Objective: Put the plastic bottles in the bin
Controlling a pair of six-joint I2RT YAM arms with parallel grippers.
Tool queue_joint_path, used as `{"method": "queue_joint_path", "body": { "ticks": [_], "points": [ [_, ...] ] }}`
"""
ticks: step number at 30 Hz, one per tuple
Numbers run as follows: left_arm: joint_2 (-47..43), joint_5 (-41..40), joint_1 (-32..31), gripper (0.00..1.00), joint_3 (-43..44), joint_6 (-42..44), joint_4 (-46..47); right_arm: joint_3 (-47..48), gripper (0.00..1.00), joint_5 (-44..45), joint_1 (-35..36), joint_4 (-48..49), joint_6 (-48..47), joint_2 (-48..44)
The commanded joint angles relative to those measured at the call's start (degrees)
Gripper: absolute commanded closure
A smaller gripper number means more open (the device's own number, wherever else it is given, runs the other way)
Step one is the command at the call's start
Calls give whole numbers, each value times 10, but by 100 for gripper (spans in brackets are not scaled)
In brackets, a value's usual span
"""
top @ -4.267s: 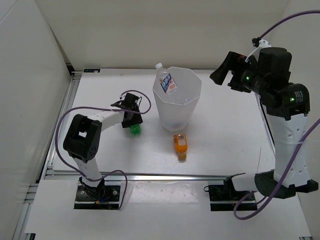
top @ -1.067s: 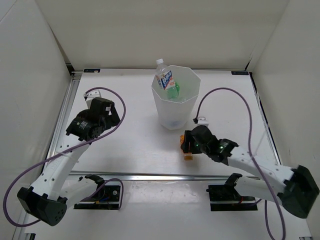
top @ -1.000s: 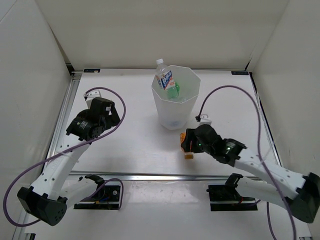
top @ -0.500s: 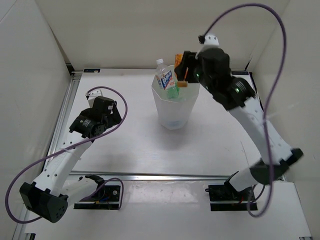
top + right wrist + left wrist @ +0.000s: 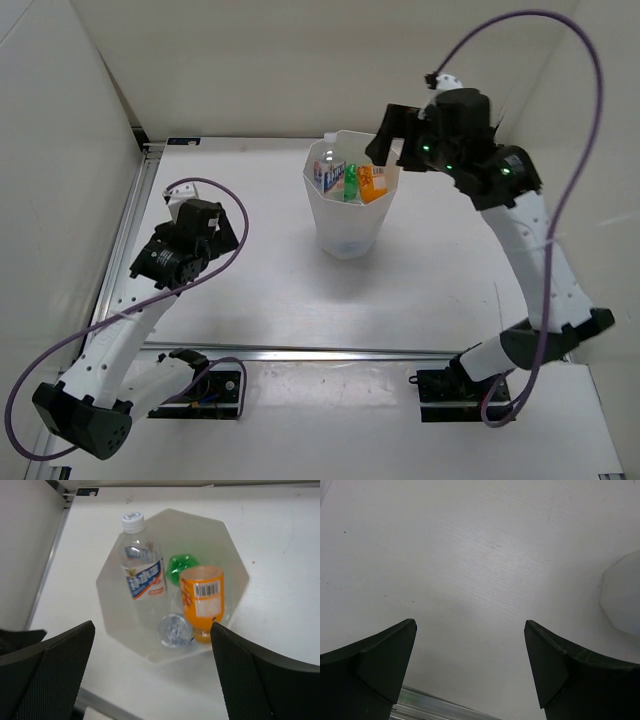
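The job looks finished or very nearly so, since no bottle lies out on the table (image 5: 260, 290) in the overhead view and the white bin (image 5: 220, 530) holds at least four. A clear bottle with a blue label (image 5: 142, 577) stands upright against the left wall, its white cap at the rim. The green bottle (image 5: 181, 566) sits behind the middle, and the orange bottle (image 5: 202, 600) with its white barcode label leans at the right. Low between them is a fourth, clear bottle (image 5: 174, 629), seen end-on. A fifth bottle does not show, and I cannot tell whether it is hidden underneath. The right gripper (image 5: 395, 140) hovers just above the bin's far right rim with its fingers spread wide and nothing between them. The left gripper (image 5: 470, 624) hangs over bare table well to the left of the bin, likewise spread and empty. My guess is that only checking the count remains.
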Motion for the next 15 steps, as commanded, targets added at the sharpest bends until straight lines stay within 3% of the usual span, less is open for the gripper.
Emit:
{"method": "queue_joint_path", "body": {
  "ticks": [1, 7, 10, 15],
  "points": [
    [-12, -17, 8, 0, -29, -13, 9, -46, 0, -76, -53, -48, 45, -59],
    [3, -120, 8, 0, -69, -69, -14, -96, 0, -238, -166, -143, 50, -10],
    [9, -186, 8, 0, -69, -87, -29, -145, 0, -336, -196, -132, 22, -4],
    [-5, -263, 8, 0, -90, -75, -35, -194, 0, -385, -240, -82, 9, -42]
  ]
}}
